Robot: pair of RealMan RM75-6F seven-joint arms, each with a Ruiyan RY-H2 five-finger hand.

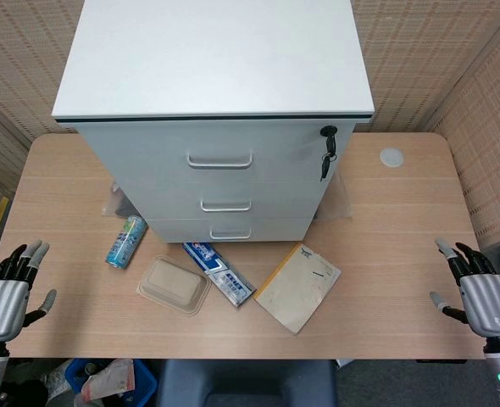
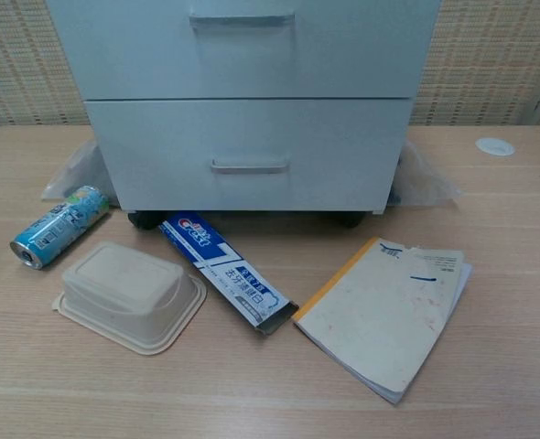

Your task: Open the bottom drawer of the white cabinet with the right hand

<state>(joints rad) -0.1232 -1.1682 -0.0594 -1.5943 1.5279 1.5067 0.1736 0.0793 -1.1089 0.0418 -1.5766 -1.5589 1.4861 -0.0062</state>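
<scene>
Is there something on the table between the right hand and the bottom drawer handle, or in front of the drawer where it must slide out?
The notebook lies between the right hand and the handle. The toothpaste box lies before the drawer.

On the table [image 1: 386,254] lie a can [image 2: 58,226], a lidded tray [image 2: 128,294], a toothpaste box [image 2: 224,271] and a notebook [image 2: 387,313].

White cabinet [image 1: 212,102], blue toothpaste box [image 2: 222,271]

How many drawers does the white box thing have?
3, stacked down the front of the white cabinet: the top drawer, the middle drawer, and the bottom drawer nearest the table. All are shut.
</scene>
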